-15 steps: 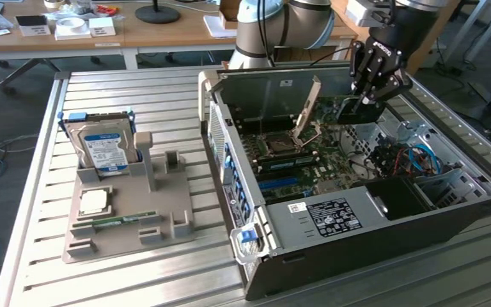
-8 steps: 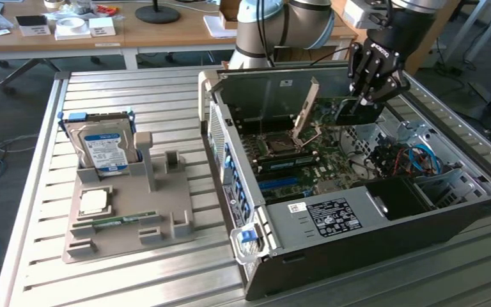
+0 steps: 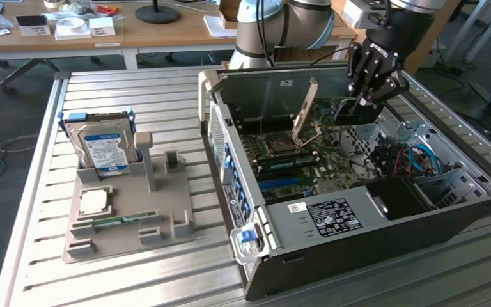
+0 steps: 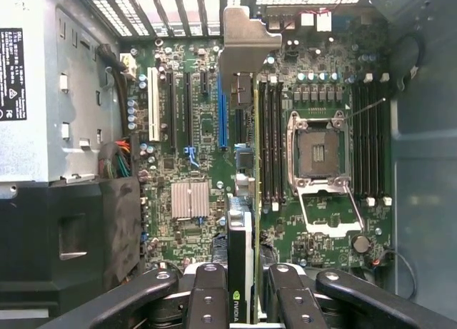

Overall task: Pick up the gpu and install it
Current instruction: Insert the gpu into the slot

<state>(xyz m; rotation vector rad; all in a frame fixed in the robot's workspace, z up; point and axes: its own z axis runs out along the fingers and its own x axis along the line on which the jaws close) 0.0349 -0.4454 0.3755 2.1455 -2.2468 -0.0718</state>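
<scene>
The gpu (image 3: 346,114) hangs inside the open computer case (image 3: 254,256), above the green motherboard (image 3: 314,157). My gripper (image 3: 363,102) is shut on the card's dark end. The card's long beige metal bracket (image 3: 305,105) points toward the case's rear wall. In the wrist view the gpu (image 4: 240,236) is seen edge-on between my two black fingers (image 4: 208,293), its bracket (image 4: 246,36) at the far end. It hovers between the blue expansion slot (image 4: 223,115) and the black memory slots (image 4: 271,140), not touching the board.
An open CPU socket (image 4: 318,150) lies beside the memory slots. The power supply (image 3: 327,214) and a black shroud (image 3: 395,195) fill the case's front. On the slatted table, a grey holder (image 3: 126,230) carries a hard drive (image 3: 100,150), a chip (image 3: 94,201) and a RAM stick (image 3: 113,222).
</scene>
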